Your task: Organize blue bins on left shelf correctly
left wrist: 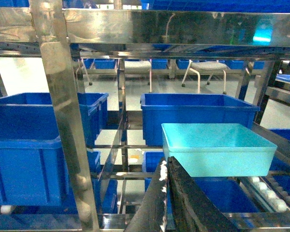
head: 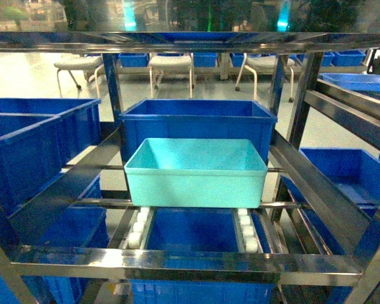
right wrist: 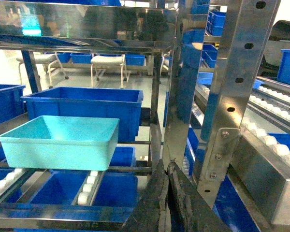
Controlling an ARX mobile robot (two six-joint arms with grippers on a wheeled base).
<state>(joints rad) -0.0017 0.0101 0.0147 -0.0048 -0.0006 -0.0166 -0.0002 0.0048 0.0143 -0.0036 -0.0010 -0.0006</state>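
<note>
Both pincers sit low at 6 o'clock in your wrist views: the left gripper (left wrist: pixel 165 181) shows two dark fingers pressed together with nothing between them, and the right gripper (right wrist: pixel 167 180) looks the same, fingers closed against each other and empty. Neither one appears in your head view.

Nearest to you in the head view, a shiny front beam (head: pixel 177 263) of the shelf ahead crosses at 6 o'clock. Just past it, two tracks of white rollers (head: pixel 137 229) run away from you, with a royal-blue crate (head: pixel 193 233) on the tier below showing between them.

On those rollers rests the turquoise bin (head: pixel 196 172), dead centre in your head view. It sits upright and level, and its inside looks empty. From your left gripper it lies up at about 2 o'clock (left wrist: pixel 217 147), well apart from the fingertips. From your right gripper it lies up at about 10 o'clock (right wrist: pixel 60 140), also apart, with a steel upright (right wrist: pixel 183 82) rising just right of the fingers.

Directly behind the turquoise bin, close against its far wall, stands a deeper royal-blue crate (head: pixel 197 123); you can see no contents in it. More royal-blue crates (head: pixel 38 136) stand at 9 o'clock and another (head: pixel 342 174) at 3 o'clock.

Farthest off, white chairs (head: pixel 171 66) stand on the pale floor at 12 o'clock.
</note>
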